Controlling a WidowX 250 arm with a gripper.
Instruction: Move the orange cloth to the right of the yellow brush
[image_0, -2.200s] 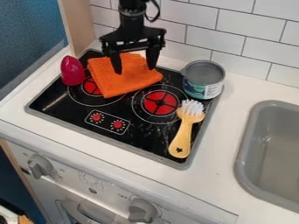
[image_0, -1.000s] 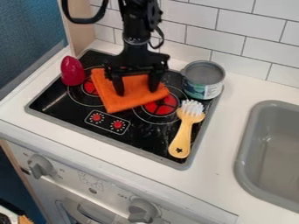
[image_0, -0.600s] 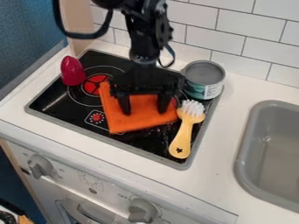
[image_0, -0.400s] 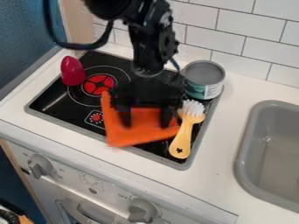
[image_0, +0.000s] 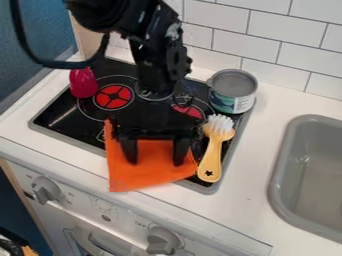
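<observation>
The gripper is over the front part of the stove with its two fingers apart, both tips down on the orange cloth. The cloth lies flat across the stove's front edge and onto the white counter. Its right corner is close against the handle of the yellow brush, which lies bristles up-left of the sink, along the stove's right side. The gripper's body hides the cloth's rear part.
A grey can stands at the stove's back right corner. The pink-red object stands at the left of the black stove. On the right is a grey sink; oven knobs line the front below.
The gripper has come forward from the back of the stove, and the cloth has slid with it toward the front edge. The brush's handle end has shifted slightly to the right.
</observation>
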